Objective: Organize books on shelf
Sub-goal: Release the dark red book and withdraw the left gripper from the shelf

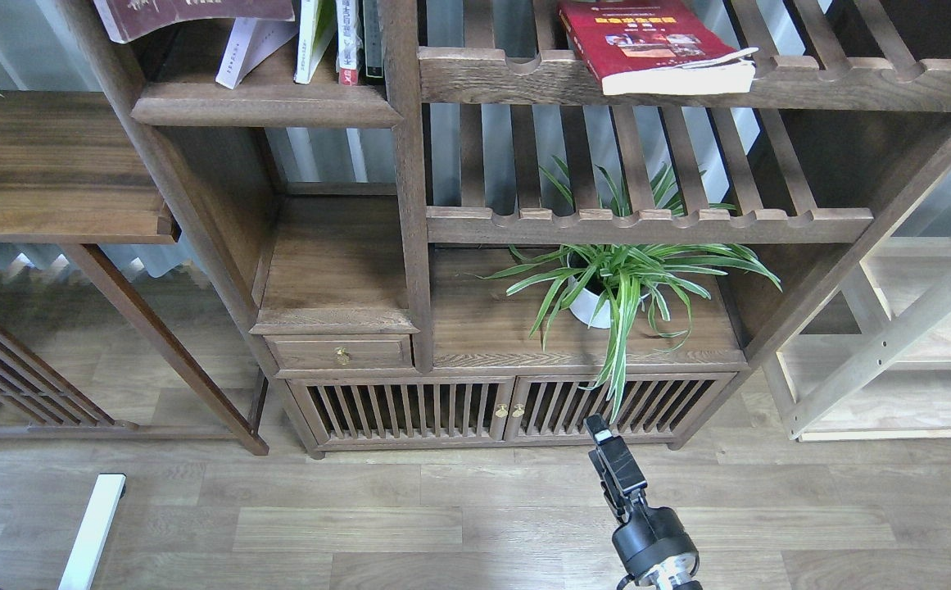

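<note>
The dark bookcase fills most of the view. Its solid shelf, with a rounded front edge, sits at the upper left of the bookcase post. On that shelf, a pale lavender-white book leans to the right, and just right of it several thin books stand upright against the post. A large maroon-brown book hangs above the shelf's left end, cut off by the top edge of the view; what holds it is out of sight. Right of the post, a red book with a yellow band lies flat on the top slatted rack, its pages facing forward. 2 levels below that rack, a spider plant in a white pot stands on the cabinet top. Below the cabinet doors, over the wooden floor, the right gripper points up toward the bookcase, holding nothing; I cannot tell whether its fingers are apart or together.
</note>
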You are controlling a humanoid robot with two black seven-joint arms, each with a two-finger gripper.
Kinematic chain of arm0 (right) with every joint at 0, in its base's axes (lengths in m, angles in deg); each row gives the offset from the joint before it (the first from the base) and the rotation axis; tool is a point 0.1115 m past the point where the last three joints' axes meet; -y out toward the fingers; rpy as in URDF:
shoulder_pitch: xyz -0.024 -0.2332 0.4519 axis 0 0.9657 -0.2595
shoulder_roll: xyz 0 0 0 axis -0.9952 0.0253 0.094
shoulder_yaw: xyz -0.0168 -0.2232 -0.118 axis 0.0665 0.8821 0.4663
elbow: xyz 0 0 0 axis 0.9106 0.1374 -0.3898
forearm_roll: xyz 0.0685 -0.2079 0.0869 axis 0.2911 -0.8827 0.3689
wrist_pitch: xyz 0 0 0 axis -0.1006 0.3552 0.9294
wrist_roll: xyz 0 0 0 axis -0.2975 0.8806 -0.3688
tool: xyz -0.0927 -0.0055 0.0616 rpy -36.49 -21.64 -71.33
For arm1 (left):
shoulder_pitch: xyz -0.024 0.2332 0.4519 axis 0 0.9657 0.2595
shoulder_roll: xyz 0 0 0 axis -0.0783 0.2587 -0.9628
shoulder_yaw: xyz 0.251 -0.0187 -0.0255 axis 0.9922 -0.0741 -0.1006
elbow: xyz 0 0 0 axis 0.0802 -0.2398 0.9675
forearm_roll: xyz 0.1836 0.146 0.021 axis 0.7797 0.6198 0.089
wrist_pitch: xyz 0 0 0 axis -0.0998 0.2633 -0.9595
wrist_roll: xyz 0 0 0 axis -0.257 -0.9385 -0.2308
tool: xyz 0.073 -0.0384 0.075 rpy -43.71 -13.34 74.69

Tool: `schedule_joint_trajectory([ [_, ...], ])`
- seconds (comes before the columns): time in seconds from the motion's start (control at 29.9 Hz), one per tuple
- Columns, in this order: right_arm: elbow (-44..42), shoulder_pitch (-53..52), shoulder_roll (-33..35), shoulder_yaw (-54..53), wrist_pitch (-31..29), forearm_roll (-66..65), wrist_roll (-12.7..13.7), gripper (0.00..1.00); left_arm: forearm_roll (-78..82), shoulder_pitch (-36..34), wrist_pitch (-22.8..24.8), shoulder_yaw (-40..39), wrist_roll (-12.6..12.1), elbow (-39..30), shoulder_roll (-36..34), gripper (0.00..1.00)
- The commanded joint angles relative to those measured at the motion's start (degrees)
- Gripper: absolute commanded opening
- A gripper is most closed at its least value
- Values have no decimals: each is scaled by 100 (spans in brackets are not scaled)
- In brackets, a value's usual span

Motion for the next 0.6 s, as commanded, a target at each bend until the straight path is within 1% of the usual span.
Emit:
schedule_joint_trajectory([
  [0.0, 0, 17, 0, 0, 0, 0, 0, 94, 76, -91, 1, 83, 6, 58, 83, 2],
  [0.27, 0, 35, 0, -9, 0, 0, 0, 94, 129, -285, 1, 249, 6, 181, 198, 2],
  [0.57, 9, 35, 0, -18, 0, 9, 0, 94, 225, -303, 1, 302, 24, 366, 259, 2],
])
